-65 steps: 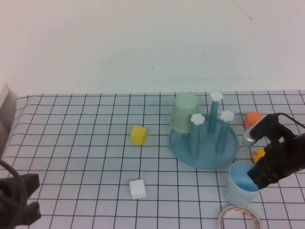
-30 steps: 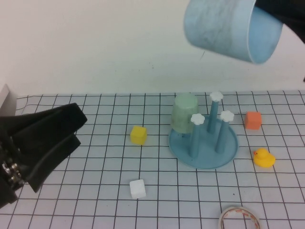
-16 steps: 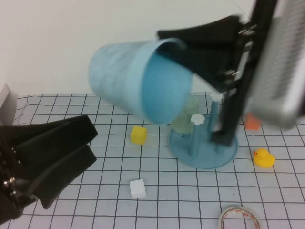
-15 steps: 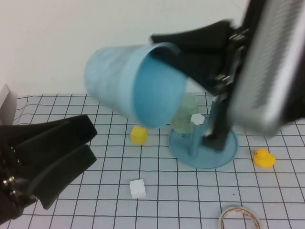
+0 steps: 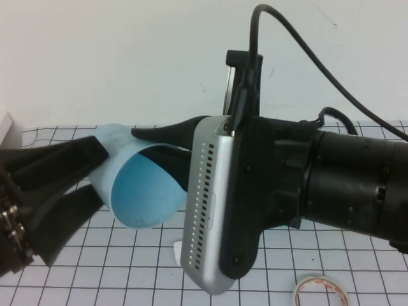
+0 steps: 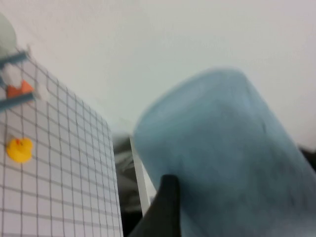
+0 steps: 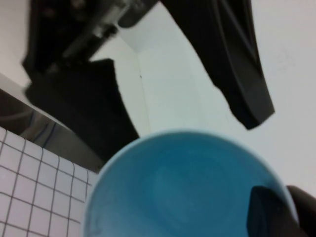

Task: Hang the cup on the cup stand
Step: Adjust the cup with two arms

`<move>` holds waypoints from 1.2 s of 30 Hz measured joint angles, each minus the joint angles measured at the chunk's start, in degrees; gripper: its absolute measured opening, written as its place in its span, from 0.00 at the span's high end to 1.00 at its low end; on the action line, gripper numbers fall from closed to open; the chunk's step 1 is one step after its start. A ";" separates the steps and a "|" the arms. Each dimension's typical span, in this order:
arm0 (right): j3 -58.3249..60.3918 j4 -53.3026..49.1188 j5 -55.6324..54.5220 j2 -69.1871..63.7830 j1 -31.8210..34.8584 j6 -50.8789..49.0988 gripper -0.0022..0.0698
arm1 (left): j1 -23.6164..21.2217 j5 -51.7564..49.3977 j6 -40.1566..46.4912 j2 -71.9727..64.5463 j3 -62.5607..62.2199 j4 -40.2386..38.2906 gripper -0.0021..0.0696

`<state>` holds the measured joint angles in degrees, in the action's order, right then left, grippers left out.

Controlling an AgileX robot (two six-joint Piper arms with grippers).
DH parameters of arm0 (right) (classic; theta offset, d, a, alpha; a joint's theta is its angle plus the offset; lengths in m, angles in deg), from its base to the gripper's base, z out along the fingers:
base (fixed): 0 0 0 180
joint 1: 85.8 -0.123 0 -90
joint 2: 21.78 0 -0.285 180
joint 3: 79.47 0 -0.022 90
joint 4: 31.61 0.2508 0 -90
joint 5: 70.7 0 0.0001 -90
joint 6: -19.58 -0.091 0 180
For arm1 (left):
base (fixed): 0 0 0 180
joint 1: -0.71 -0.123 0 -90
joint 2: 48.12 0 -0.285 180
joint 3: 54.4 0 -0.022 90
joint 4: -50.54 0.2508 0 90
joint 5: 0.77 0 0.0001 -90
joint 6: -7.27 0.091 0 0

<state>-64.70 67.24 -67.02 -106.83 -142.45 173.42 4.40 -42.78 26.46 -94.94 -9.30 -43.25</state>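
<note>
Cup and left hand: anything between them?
Nothing. In the high view the cup, held mid-air by the right hand, sits right at the open left hand; the left wrist view agrees.

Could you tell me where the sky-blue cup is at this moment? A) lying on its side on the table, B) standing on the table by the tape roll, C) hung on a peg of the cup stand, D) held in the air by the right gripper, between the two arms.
D: the cup is aloft, the right gripper pinching its rim, its base towards the open left gripper.
</note>
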 joint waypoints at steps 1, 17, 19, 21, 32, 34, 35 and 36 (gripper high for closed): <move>0.00 0.00 0.57 0.00 0.00 0.10 0.94 | 0.00 1.11 0.00 0.00 0.00 0.00 0.01; -0.10 0.00 13.80 -0.32 -0.13 10.43 0.94 | 0.00 5.94 -3.50 -0.05 -0.12 -1.61 0.01; -0.10 -0.58 17.38 -0.77 -0.81 12.94 0.94 | 0.00 5.54 -4.15 -0.05 -0.12 -1.89 0.01; -0.10 -0.71 18.29 -1.30 -0.81 15.12 0.94 | 0.00 4.98 -4.43 0.05 -0.12 -2.41 0.01; -0.21 -0.59 13.66 -2.43 -0.96 23.18 0.94 | -0.26 7.41 -4.70 -0.06 -0.12 -1.35 0.01; -0.21 -0.59 8.57 -2.20 -1.08 23.16 0.94 | -0.26 8.82 -6.62 -0.06 -0.12 -1.85 0.01; -0.21 -0.59 6.03 -2.20 -1.08 23.16 0.94 | -0.26 9.36 -7.56 -0.06 -0.12 -2.10 0.01; -0.21 -0.49 3.77 -2.07 -1.08 23.02 0.94 | -0.26 9.62 -8.10 -0.06 -0.12 -2.38 0.01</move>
<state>-64.91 66.76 -63.25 -108.90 -143.53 196.44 4.14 -33.15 18.36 -94.99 -9.41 -45.63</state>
